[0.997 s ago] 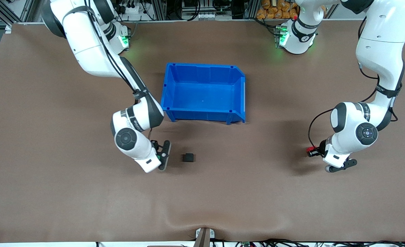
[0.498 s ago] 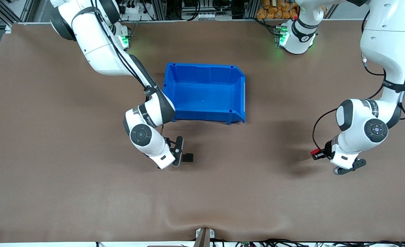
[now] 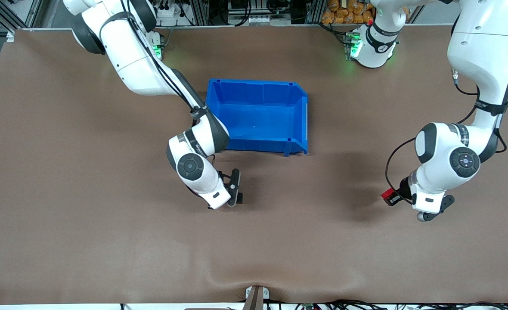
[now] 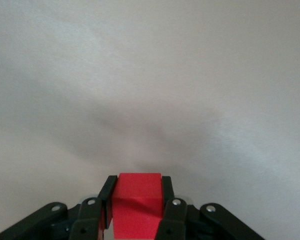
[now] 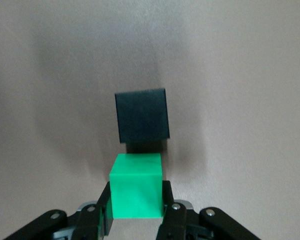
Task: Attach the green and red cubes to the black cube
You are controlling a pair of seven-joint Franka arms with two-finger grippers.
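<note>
Green cube sat clamped between the fingers of the right gripper, low over the table just nearer the front camera than the blue bin. It faced the black cube closely with a slim gap left, apparently lined up to be pressed against it. Toward the left arm's end of the table, well apart, the left gripper pinched the red cube and was lifting it.
</note>
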